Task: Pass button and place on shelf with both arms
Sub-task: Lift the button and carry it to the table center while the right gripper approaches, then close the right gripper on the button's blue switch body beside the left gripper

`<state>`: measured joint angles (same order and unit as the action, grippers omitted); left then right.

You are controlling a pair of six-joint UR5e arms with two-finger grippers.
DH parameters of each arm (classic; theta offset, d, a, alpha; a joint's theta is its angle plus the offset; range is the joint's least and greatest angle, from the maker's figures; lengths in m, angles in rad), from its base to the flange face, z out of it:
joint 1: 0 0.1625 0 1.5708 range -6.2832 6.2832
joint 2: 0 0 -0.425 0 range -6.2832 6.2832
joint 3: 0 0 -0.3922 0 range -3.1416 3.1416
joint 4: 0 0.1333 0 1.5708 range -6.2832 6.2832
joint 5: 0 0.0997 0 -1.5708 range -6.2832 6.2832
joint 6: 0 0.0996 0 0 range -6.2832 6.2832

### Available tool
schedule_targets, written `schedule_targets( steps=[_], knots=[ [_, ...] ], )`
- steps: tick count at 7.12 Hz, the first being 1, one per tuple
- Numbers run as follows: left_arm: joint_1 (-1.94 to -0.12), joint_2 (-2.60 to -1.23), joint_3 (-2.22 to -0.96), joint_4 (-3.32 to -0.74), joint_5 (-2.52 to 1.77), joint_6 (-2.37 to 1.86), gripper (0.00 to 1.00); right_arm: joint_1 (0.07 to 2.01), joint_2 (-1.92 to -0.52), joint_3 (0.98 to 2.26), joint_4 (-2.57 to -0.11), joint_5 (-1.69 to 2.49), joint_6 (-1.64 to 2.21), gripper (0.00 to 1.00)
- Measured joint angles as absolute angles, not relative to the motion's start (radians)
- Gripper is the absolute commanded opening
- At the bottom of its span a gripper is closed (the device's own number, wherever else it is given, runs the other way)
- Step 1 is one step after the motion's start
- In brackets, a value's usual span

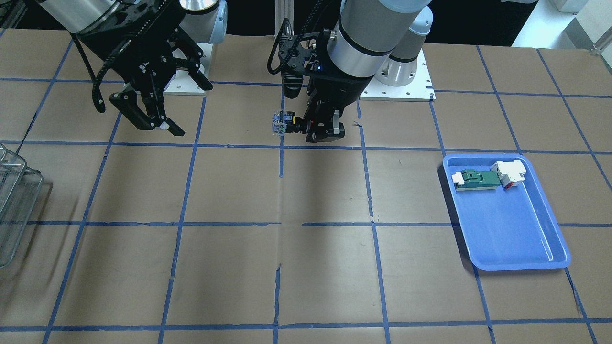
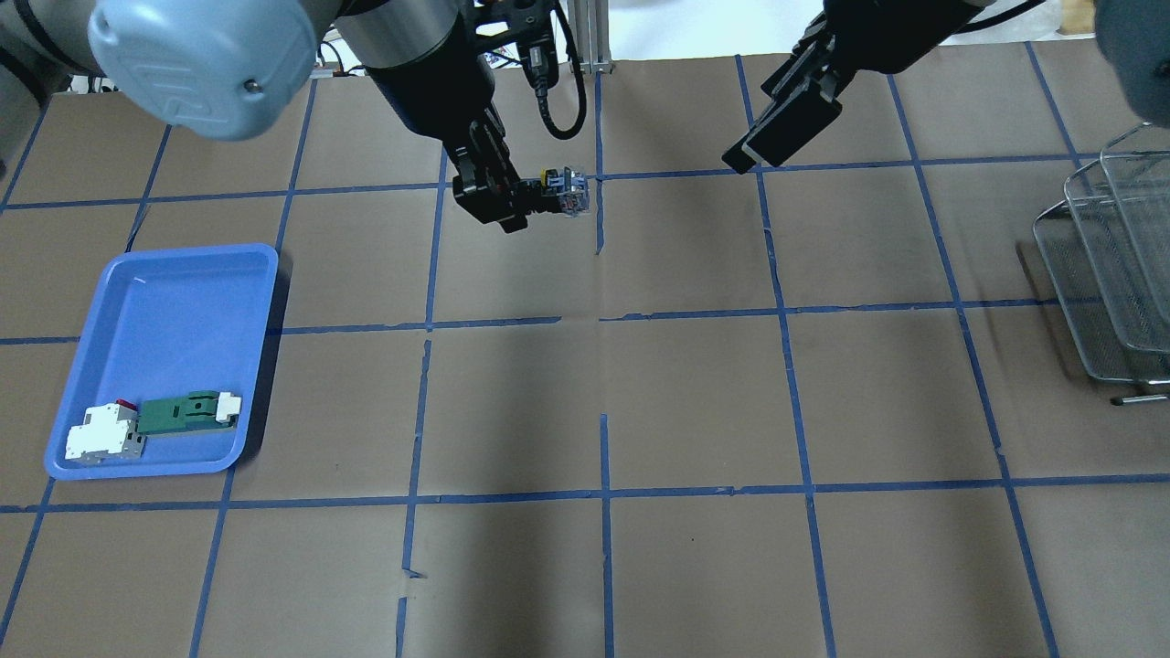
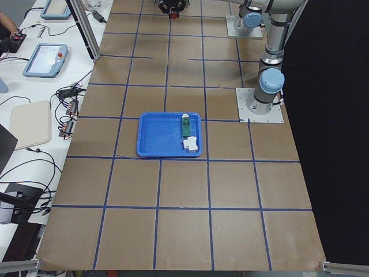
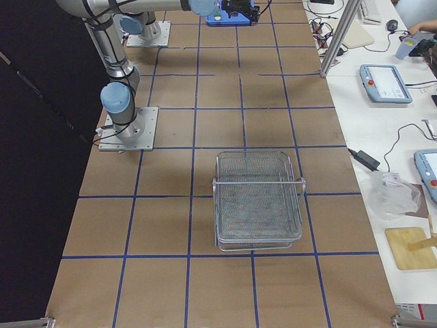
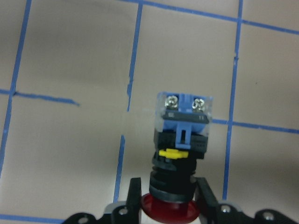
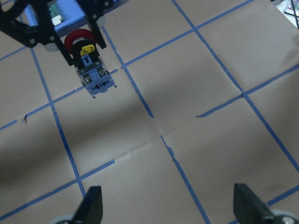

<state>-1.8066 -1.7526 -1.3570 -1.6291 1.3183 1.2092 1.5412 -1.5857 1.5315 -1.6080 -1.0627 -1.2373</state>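
Observation:
My left gripper (image 2: 507, 196) is shut on the button (image 2: 562, 190) by its red cap and holds it level above the table, with the clear bluish block pointing toward my right arm. The left wrist view shows the button (image 5: 181, 144) between the fingertips, with the yellow ring showing. My right gripper (image 2: 777, 132) is open and empty, some way from the button. The right wrist view shows the button (image 6: 91, 65) ahead of the spread fingers (image 6: 91, 205). The wire-mesh shelf (image 2: 1111, 265) stands at the table's right edge.
A blue tray (image 2: 183, 283) lies at the left and holds a green-and-white part (image 2: 187, 411) and a white block with red (image 2: 102, 434). Brown paper with blue tape lines covers the table. Both arm bases stand at the robot's side of the table.

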Motion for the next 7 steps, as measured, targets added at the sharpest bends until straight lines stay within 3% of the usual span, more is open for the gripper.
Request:
schedule_targets(
  steps=[7],
  knots=[
    [-1.872, -1.727, -1.347, -1.625, 1.266, 1.147, 0.00, 1.446, -1.651, 1.570, -1.318, -0.825, -1.745, 1.00]
  ],
)
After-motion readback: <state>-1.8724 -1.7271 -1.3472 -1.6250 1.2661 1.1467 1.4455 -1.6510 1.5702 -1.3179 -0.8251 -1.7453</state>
